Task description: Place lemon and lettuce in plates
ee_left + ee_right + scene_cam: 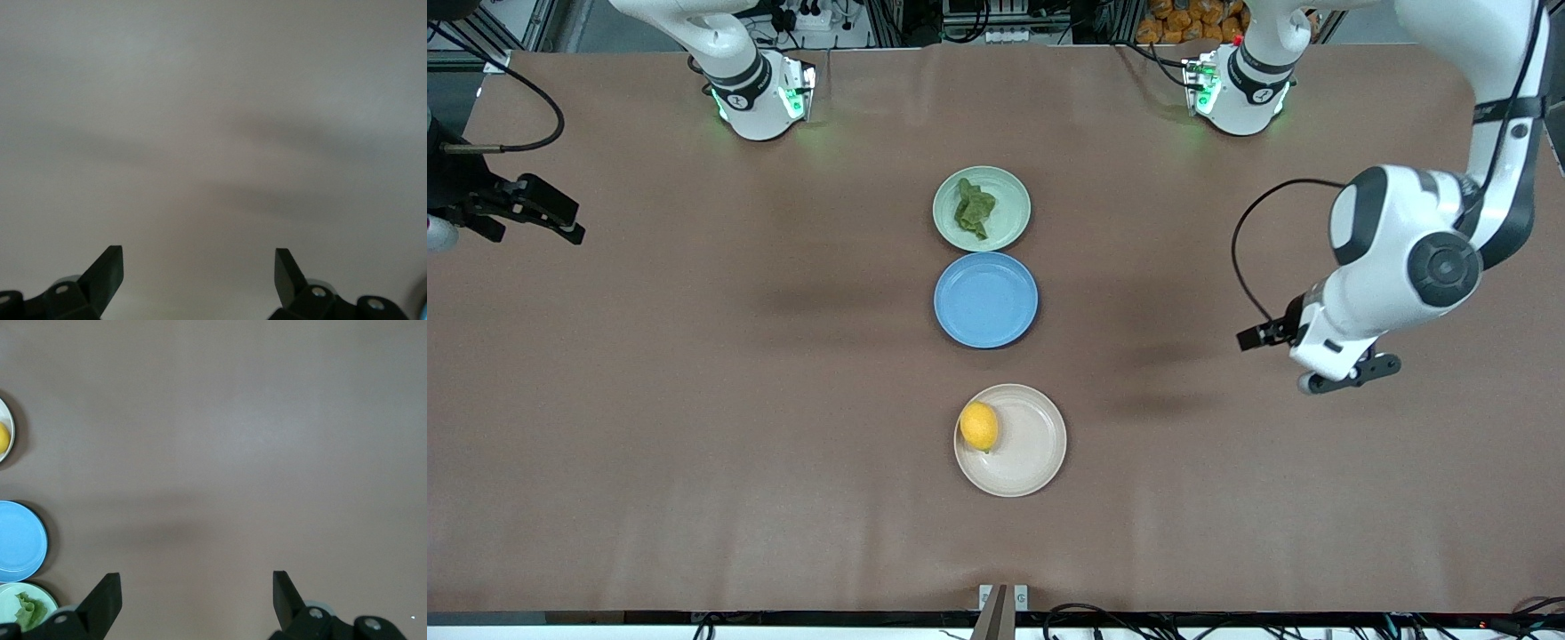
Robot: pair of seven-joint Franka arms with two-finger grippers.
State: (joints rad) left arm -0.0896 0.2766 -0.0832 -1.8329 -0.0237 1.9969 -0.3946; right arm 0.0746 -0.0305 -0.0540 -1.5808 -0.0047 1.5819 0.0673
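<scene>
Your lemon point(978, 426) sits at nine o'clock in the cream plate point(1032, 462); the lettuce point(972, 209) lies in the mint plate point(1009, 191), twelve o'clock of the blue plate point(985, 300). Both the left gripper point(199, 273) and right gripper point(197, 597) hang released over bare table point(694, 400).

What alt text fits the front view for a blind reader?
Three round plastic plates line the brown table's middle: a dark green ruffled lettuce leaf in the mint one, an empty blue one, a yellow lemon in the cream one. Both grippers, left and right, are open, the right one waiting at the table's end, the left one moving over bare table.
</scene>
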